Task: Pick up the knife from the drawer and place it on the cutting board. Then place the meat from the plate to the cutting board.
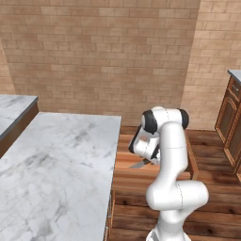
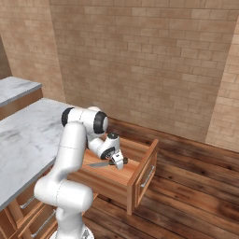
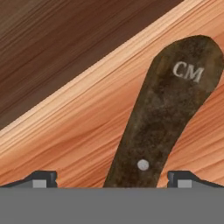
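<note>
The knife [image 3: 162, 118] lies flat on the floor of the open wooden drawer [image 2: 142, 173]. Its dark brown handle, stamped "CM", runs up the hand view, and its silver blade [image 2: 98, 164] points toward the counter. My gripper [image 3: 113, 180] is down inside the drawer, open, with one fingertip [image 3: 43, 179] on each side of the handle and a gap to it on both sides. From the left base the blade [image 1: 140, 164] pokes out beside my wrist. The cutting board, the meat and the plate are out of view.
A white marble counter [image 1: 61, 160] runs along the left of the drawer [image 1: 192, 160], with a second counter piece [image 1: 14, 106] further left. A brick wall [image 1: 108, 52] stands behind. Dark wood cabinets [image 1: 230, 122] are at the right over wooden flooring [image 2: 186, 196].
</note>
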Available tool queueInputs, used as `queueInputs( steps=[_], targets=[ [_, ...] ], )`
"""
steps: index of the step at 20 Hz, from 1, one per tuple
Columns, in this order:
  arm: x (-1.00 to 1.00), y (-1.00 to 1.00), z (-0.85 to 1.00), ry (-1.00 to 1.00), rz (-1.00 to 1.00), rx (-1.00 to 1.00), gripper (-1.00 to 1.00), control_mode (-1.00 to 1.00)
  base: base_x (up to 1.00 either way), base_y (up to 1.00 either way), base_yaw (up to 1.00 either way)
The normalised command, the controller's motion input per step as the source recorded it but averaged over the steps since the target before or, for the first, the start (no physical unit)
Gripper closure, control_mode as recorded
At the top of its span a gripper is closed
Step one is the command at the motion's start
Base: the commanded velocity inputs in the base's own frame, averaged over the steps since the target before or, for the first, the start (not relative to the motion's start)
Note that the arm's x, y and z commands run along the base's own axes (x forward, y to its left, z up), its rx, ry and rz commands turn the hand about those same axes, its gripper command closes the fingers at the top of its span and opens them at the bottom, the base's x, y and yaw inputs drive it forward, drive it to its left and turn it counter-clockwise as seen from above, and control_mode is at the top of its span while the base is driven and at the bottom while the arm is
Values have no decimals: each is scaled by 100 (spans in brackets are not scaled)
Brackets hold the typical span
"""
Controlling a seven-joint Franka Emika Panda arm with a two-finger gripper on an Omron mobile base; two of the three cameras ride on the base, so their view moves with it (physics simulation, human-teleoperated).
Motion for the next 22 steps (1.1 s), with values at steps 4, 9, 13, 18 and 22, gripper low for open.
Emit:
queueInputs(
  steps=[4,9,13,18,22],
  targets=[
    [19,8,-25,0,0,0,100,-100,0,0,0],
    [25,11,-32,0,0,0,100,-100,0,0,0],
    [8,0,-21,0,0,0,100,-100,0,0,0],
    [0,0,-5,0,-6,0,100,-100,0,0,0],
    [0,-2,0,0,-18,0,100,-100,0,0,0]
  ],
)
